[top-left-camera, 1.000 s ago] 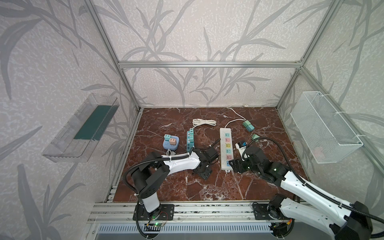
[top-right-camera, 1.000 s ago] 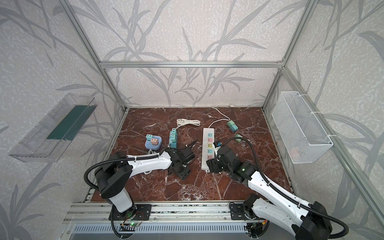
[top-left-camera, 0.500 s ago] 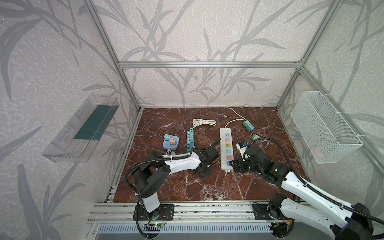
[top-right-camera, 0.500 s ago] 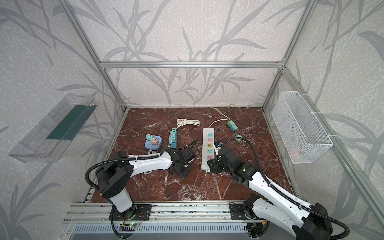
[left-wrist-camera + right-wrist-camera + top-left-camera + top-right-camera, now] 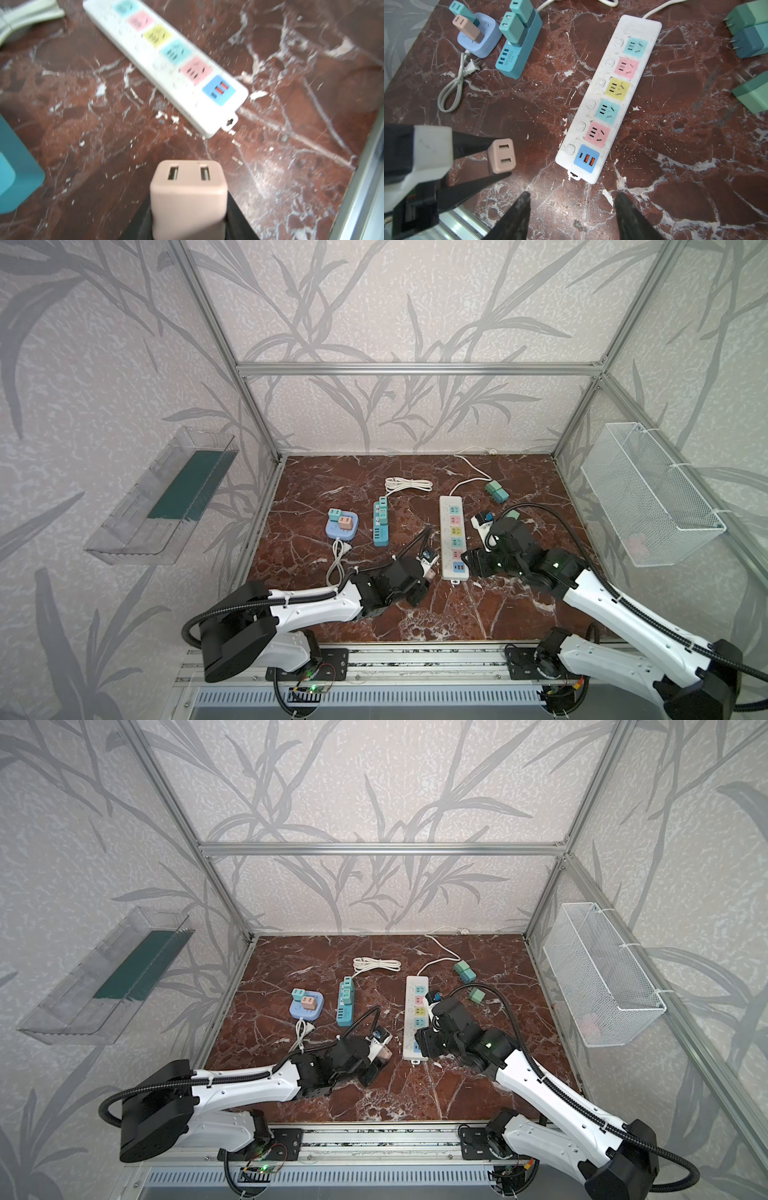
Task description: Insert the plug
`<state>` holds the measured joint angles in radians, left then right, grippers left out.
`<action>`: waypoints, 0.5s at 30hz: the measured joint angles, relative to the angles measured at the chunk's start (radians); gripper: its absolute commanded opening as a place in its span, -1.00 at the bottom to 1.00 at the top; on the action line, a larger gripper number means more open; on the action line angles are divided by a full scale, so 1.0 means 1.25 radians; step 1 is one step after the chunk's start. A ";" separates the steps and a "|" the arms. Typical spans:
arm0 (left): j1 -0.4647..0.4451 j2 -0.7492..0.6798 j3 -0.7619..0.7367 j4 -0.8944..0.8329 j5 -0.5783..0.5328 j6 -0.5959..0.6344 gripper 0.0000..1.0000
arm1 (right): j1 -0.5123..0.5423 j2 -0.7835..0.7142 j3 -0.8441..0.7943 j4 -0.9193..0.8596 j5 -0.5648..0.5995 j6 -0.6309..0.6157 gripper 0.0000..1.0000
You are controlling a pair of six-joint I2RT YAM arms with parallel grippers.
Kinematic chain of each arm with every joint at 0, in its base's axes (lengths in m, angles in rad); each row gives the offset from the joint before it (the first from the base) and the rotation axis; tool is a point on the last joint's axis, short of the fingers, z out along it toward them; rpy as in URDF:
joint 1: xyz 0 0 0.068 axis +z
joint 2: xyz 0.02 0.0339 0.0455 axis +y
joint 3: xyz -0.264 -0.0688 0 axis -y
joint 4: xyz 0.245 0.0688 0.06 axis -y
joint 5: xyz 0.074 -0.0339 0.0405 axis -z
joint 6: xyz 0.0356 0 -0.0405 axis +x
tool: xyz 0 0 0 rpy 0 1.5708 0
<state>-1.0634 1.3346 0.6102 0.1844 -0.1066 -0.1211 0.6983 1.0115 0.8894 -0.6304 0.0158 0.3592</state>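
Power strip (image 5: 608, 97) white — sockets (image 5: 635, 47) teal, pink, yellow, teal, pink, then a blue USB block (image 5: 586, 158) with orange ports. Plug (image 5: 501, 155) beside its USB end: dusty pink. Tabletop (image 5: 675, 145) under it — red-brown marble, white veins. Walls (image 5: 374, 302) behind it: pale grey leaf print.

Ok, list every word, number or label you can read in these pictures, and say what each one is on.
"5204", as best it reads: small label on the teal power strip, beside its USB ports.
Line printed above that number: too small to read.
White power strip: no legible print, only coloured socket faces.
Pink charger: no markings visible.
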 measured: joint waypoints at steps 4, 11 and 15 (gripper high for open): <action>-0.008 0.005 -0.071 0.245 -0.019 0.081 -0.58 | 0.000 0.015 0.048 -0.020 -0.060 0.004 -0.06; -0.009 0.081 -0.112 0.452 -0.003 0.143 -0.60 | 0.009 0.074 0.090 -0.020 -0.162 0.012 0.01; -0.012 0.084 -0.120 0.515 0.017 0.149 -0.59 | 0.027 0.121 0.092 -0.021 -0.185 0.015 0.03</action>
<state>-1.0786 1.4395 0.4603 0.8276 -0.0849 0.0650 0.7322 1.1629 1.0039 -0.6567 -0.2153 0.3782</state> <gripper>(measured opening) 0.411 0.514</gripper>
